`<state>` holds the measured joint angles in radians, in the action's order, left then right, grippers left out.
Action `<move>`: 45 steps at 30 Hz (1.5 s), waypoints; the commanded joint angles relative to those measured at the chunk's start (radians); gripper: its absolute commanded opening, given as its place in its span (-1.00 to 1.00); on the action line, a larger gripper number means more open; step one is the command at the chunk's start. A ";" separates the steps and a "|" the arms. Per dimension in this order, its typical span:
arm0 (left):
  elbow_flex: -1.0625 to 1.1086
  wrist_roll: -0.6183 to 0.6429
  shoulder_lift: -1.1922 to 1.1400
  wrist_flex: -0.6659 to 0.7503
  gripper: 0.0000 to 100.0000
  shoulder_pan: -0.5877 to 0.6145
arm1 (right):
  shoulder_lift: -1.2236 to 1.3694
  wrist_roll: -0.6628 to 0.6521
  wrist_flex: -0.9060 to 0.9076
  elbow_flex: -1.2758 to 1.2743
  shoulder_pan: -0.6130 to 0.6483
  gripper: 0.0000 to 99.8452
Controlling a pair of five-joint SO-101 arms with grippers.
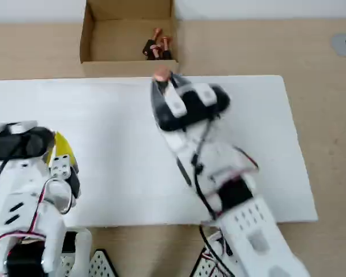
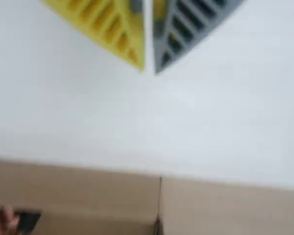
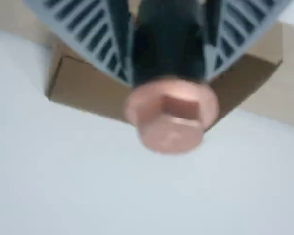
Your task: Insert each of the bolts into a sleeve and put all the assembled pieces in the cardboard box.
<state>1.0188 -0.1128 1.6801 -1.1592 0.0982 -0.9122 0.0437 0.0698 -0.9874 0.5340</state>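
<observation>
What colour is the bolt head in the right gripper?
Coppery pink; the bolt head shows best in the right wrist view.

Both arms are white moulded shells with black motor blocks at the joints. The left arm (image 1: 29, 196) carries thin red and black wires along its side. The right arm (image 1: 236, 190) has a black cable looping down its length, red wires at one joint, and rows of small holes in its lower cover. The left gripper (image 2: 149, 68) has a yellow finger (image 2: 108, 24) and a grey finger (image 2: 191, 24), both ribbed with slanted slots. The right gripper (image 3: 169, 73) has grey slotted fingers (image 3: 78, 24).
</observation>
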 commanded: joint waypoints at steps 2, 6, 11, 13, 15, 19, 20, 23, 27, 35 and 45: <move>0.057 -0.006 0.096 0.025 -0.99 0.014 | 0.354 0.009 -0.146 0.225 -0.036 -0.98; 0.104 -0.006 0.151 0.044 -0.99 0.017 | 0.608 0.009 -0.264 0.366 -0.042 -0.98; 0.109 -0.006 0.143 0.046 -0.99 0.017 | 0.894 0.009 -0.308 0.591 -0.059 -0.98; 0.109 -0.009 0.143 0.046 -0.99 0.017 | 1.013 0.011 -0.330 0.700 -0.074 -0.98; 0.112 -0.011 0.143 0.040 -0.99 0.017 | 1.133 0.011 -0.336 0.822 -0.087 -0.98; 0.107 -0.012 0.143 0.040 -0.99 0.017 | 1.360 0.011 -0.336 1.058 -0.107 -0.98; 0.107 -0.012 0.143 0.040 -0.99 0.017 | 1.414 0.011 -0.336 1.119 -0.110 -0.98; 0.109 -0.012 0.143 0.040 -0.99 0.017 | 1.569 0.011 -0.331 1.300 -0.124 -0.98; 0.112 -0.008 0.143 0.038 -0.99 0.017 | 1.765 0.011 -0.321 1.538 -0.134 -0.98; 0.121 -0.008 0.143 0.038 -0.99 0.017 | 2.104 0.009 -0.117 1.995 -0.134 -0.98; 0.121 -0.009 0.143 0.005 -0.99 0.017 | 2.367 0.003 0.137 2.425 -0.134 -0.97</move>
<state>1.1477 -0.1189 1.8197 -1.1531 0.1059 1.4507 0.0437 0.1757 1.2789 0.4112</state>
